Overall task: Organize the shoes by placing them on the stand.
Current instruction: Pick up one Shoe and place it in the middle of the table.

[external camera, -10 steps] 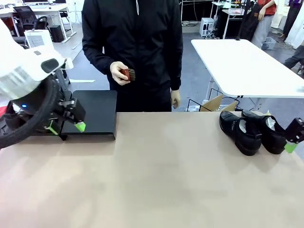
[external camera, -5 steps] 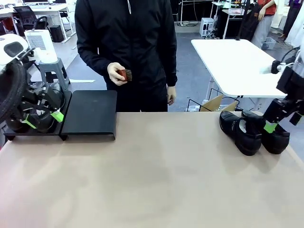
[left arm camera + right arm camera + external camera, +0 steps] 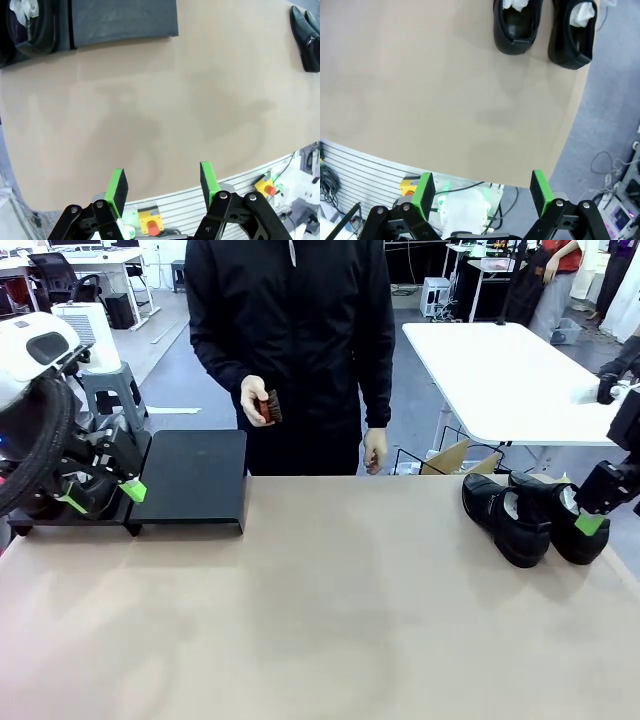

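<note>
Two shoes (image 3: 505, 520) lie side by side at the right of the worktop (image 3: 330, 620), long axes slanting upper-left to lower-right, toes far. Left pincer (image 3: 162, 181) and right pincer (image 3: 482, 192) gape empty.

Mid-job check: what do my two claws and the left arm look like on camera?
The left claw and right claw are alike: black linkage frames, each ending in two flat bright green pads. The left arm has a rounded white shell, with a thick black cable hose looped beside it.
</note>
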Available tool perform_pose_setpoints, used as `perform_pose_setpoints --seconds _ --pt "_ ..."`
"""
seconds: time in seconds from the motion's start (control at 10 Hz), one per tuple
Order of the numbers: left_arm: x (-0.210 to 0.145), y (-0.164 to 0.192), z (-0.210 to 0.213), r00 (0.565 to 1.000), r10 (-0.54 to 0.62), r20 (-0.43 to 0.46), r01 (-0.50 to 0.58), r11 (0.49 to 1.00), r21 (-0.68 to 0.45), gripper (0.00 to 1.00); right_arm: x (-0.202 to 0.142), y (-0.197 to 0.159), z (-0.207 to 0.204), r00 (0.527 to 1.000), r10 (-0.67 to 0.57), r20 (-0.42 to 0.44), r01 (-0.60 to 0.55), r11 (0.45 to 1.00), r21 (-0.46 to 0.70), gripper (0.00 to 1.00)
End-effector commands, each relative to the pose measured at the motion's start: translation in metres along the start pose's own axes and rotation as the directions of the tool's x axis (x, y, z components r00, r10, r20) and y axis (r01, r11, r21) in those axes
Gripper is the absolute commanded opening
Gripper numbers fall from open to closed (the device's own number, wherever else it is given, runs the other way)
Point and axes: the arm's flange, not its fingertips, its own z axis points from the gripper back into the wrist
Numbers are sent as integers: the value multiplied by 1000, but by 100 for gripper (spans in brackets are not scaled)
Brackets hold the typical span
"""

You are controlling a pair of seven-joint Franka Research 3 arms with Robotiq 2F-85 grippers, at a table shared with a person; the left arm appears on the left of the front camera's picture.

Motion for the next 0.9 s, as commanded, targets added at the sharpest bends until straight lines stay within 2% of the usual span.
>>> perform_pose_setpoints --seconds 0.0,0.2,0.3,0.5,0.6,0.8 --pt "-1 2 2 1000 -3 -5 3 1000 -23 76 2 0 0 1000 2 -2 -2 1000 0 100" --pt "-1 2 2 1000 -3 -5 3 1000 -23 76 45 5 -26 999 15 -41 -15 1000 0 100" --pt "-1 2 2 1000 -3 -5 3 1000 -23 76 65 9 -38 1000 18 -24 -17 1000 5 100" --pt "-1 2 2 1000 -3 -5 3 1000 -23 76 105 16 -85 986 -74 149 69 997 33 100" --pt "-1 2 2 1000 -3 -5 3 1000 -23 76 58 10 -49 1000 24 -10 -24 1000 0 100" --pt "-1 2 2 1000 -3 -5 3 1000 -23 76 58 10 -49 1000 24 -10 -24 1000 0 100"
